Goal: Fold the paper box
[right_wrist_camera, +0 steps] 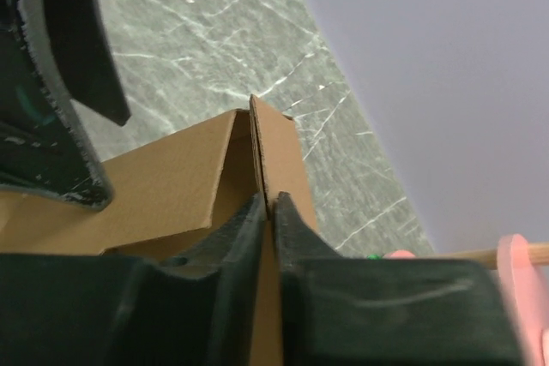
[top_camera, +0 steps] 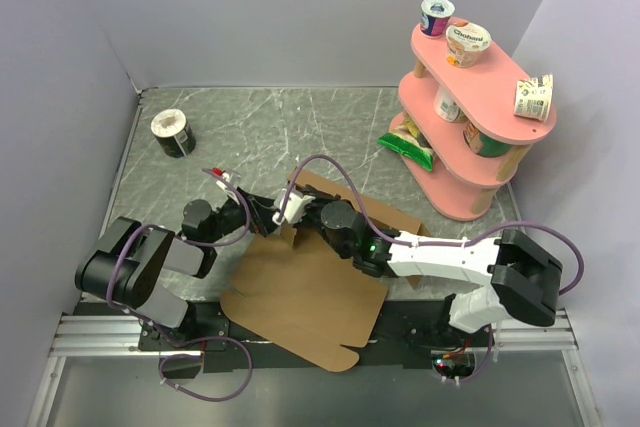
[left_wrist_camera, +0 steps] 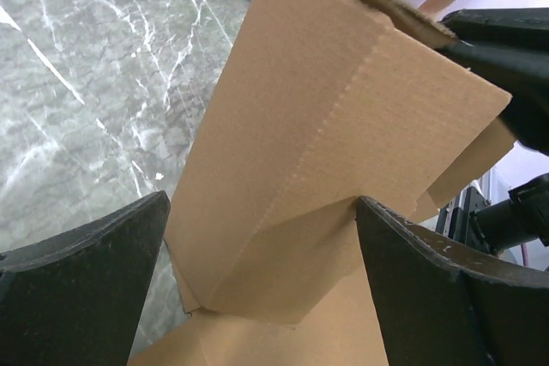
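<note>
The right jaws are almost closed, pinching the top edge of a raised cardboard flap. The left jaws stand wide, with one finger (left_wrist_camera: 86, 280) on each side of that same upright part of the paper box (top_camera: 300, 297). I cannot see them touching it.

The biggest risk is the whole sheet shifting. Nothing pins the large flat panel to the table (top_camera: 250, 127), so a pull on the flap could drag the box away from the pink shelf (top_camera: 470, 137). The corner farthest from the shelf already seems to reach past the table edge, over the rail by the arm bases. The pinch is also thin and sits right at the rim. Stiff corrugated board pushes back, so the flap could slip out and drop flat. If the left jaws close here, they could bend the flap off its score line or knock the right arm's fingers, which sit close by.

The box is plain brown corrugated cardboard, unprinted and only partly formed. It lies on the table left of the pink shelf and nearer the arms than the shelf is. Its widest panel lies flat, with rounded corners and a small notch on the edge away from the shelf. The part toward the shelf stands up, crossed by a pressed score line and topped by a slightly frayed corner.
</note>
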You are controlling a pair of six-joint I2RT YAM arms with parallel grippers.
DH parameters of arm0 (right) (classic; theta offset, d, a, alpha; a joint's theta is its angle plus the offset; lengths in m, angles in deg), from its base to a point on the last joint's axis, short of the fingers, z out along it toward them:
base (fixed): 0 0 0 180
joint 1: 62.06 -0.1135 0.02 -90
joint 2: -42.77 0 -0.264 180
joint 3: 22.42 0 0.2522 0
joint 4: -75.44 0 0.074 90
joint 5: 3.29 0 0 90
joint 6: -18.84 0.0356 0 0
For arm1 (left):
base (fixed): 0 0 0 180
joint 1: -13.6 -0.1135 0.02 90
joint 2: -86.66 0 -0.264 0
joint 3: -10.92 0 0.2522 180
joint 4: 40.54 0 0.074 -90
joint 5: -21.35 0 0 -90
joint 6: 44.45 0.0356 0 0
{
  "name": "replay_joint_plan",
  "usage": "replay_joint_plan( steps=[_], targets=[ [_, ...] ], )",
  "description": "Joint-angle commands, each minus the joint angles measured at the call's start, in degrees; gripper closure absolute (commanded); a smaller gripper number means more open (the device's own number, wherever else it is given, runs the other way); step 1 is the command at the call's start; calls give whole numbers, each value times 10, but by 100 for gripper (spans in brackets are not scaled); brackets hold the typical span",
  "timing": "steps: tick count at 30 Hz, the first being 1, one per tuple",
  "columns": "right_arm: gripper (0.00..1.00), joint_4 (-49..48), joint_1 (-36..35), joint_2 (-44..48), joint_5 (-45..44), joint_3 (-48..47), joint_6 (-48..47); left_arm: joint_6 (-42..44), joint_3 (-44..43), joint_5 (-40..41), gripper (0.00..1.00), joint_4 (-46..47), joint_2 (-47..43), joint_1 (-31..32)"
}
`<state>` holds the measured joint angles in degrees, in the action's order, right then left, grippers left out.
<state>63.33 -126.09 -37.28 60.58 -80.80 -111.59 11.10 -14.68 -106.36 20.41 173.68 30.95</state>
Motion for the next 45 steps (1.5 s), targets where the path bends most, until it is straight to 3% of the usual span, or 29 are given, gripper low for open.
replay_joint_plan(
  steps=[1,2,5,8,10,13,18,24,35,39,45],
  targets=[
    [74,27,-4,25,13,7,28,18,-16,-21,5,106,-1,2],
    [63,29,-5,27,13,7,28,16,-15,-22,6,108,0,2],
    [48,37,-3,33,12,10,32,16,-16,-24,9,108,3,2],
    [39,44,-4,37,7,12,33,17,-20,-25,11,104,6,2],
    [39,57,-5,37,9,9,36,15,-21,-25,12,108,9,2],
    [46,69,-4,39,14,11,39,12,-23,-25,13,113,14,2],
    [71,85,-4,43,23,17,51,9,-24,-22,15,122,22,2],
    [75,95,-4,52,28,32,72,8,-20,-9,16,140,36,4],
    [77,110,-4,42,45,14,83,120,-20,133,9,37,-19,73],
    [77,112,-4,38,49,9,84,137,-19,133,5,11,-35,87],
    [82,128,2,40,41,-5,81,162,-23,161,8,-12,-23,111]
  ],
)
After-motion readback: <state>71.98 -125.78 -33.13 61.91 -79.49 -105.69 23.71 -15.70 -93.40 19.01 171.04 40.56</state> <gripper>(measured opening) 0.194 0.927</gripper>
